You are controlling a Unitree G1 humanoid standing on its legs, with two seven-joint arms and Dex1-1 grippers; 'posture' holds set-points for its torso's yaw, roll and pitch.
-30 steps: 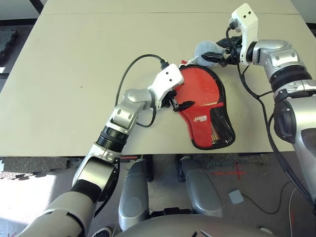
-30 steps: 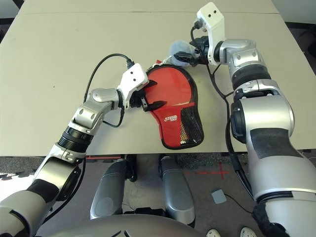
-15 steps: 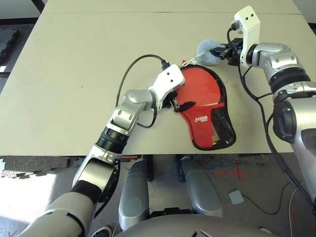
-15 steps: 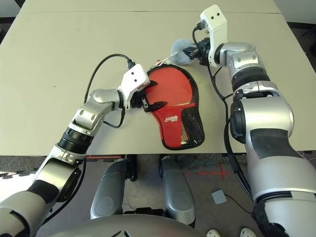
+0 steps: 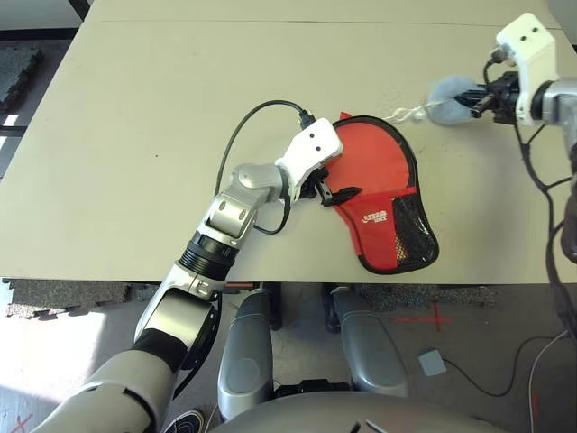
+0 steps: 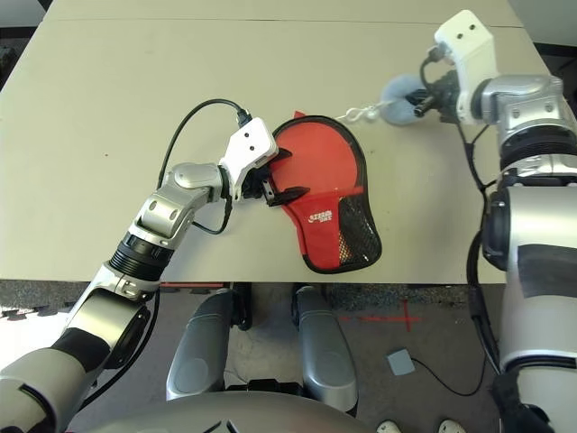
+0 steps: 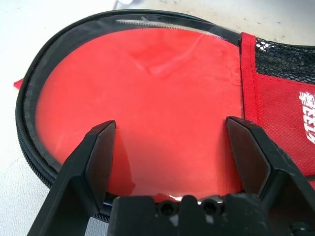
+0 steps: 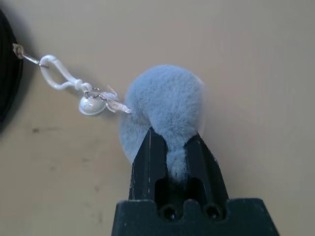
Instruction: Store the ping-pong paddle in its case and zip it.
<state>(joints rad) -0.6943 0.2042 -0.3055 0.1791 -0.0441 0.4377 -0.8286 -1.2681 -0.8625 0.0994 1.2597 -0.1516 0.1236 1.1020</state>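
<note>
The red case (image 5: 374, 171) with black zipper edging lies flat near the table's front edge, its mesh pocket (image 5: 410, 234) toward me. My left gripper (image 5: 338, 178) stands open at the round part's left rim; the left wrist view has both fingers spread over the glossy red face (image 7: 162, 98). My right gripper (image 5: 478, 99) is shut on a pale grey fluffy pompom (image 8: 165, 98) well to the right of the case. A white clip and chain (image 8: 54, 73) run from the pompom back to the case's zipper edge. The ping-pong paddle is hidden.
A black cable (image 5: 243, 126) loops from my left wrist over the beige table (image 5: 135, 135). The table's front edge (image 5: 270, 281) runs just below the case, and its right edge lies close behind my right gripper.
My right gripper has shut on the pompom and drawn it rightward, away from the case's top rim, stretching the chain. The left gripper has stayed open on the case.
</note>
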